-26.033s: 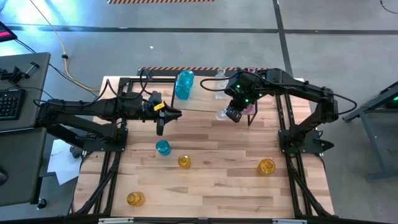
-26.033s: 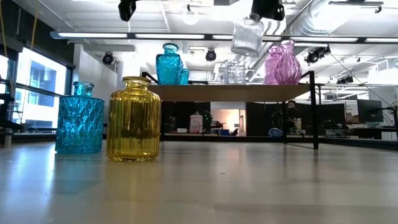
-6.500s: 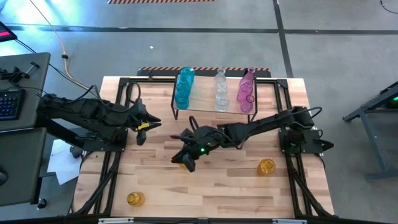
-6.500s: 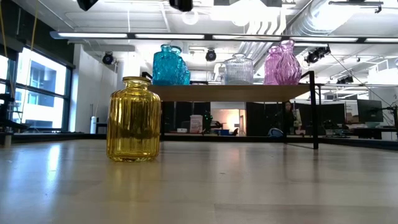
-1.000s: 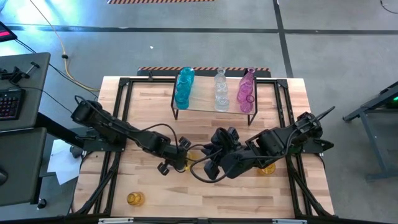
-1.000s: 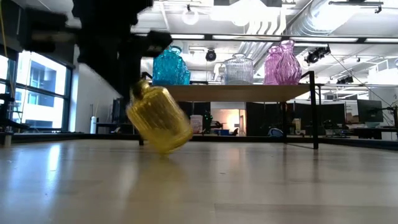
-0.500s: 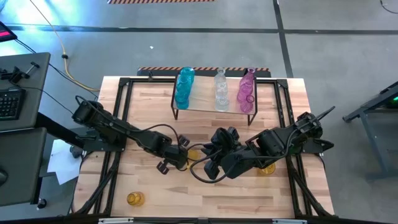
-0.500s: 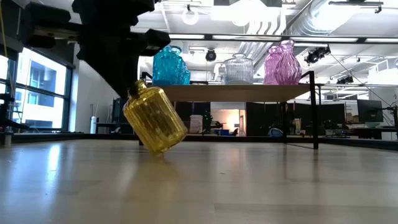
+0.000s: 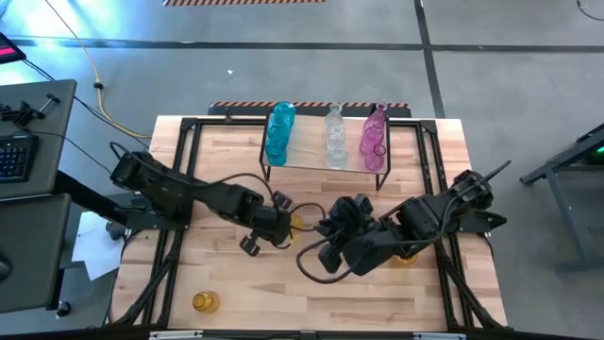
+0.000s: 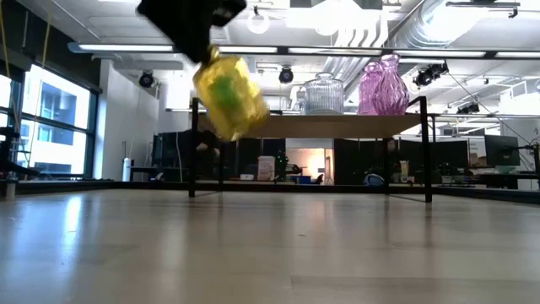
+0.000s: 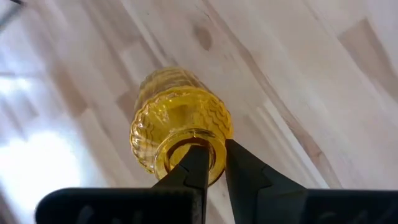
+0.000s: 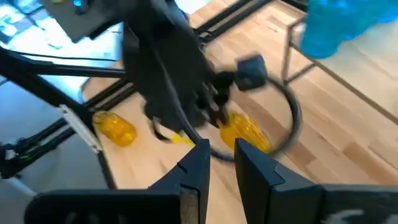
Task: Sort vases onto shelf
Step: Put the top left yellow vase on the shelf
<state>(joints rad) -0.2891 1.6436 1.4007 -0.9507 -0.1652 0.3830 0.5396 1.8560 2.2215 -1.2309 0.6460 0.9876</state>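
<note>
My left gripper (image 9: 281, 228) is shut on a ribbed yellow vase (image 11: 180, 124), which hangs in the air over the middle of the table (image 10: 229, 95). My right gripper (image 12: 219, 163) hovers just right of it (image 9: 324, 255), its fingers a narrow gap apart and holding nothing. The shelf (image 9: 311, 162) stands at the far edge of the table. On it stand blue vases (image 9: 278, 132), clear vases (image 9: 334, 134) and pink vases (image 9: 374, 137). My left gripper holds the yellow vase by the rim of its mouth (image 11: 216, 152). One finger (image 11: 198, 164) is inside the opening and the other is outside against the neck. The fingers come from above, slanting steeply down. The vase hangs below them, tilted and clear of the table.
A second yellow vase (image 9: 205, 302) lies near the table's near left corner, also in the right wrist view (image 12: 115, 128). Another yellow vase (image 9: 407, 254) sits at the right, partly under my right arm. Black frame rails run along both table sides.
My left gripper has risen and drifted a little toward the shelf with the yellow vase. A second ago the vase was tipped with its base edge on the table. Now it is lifted clear and hangs tilted at shelf height.
</note>
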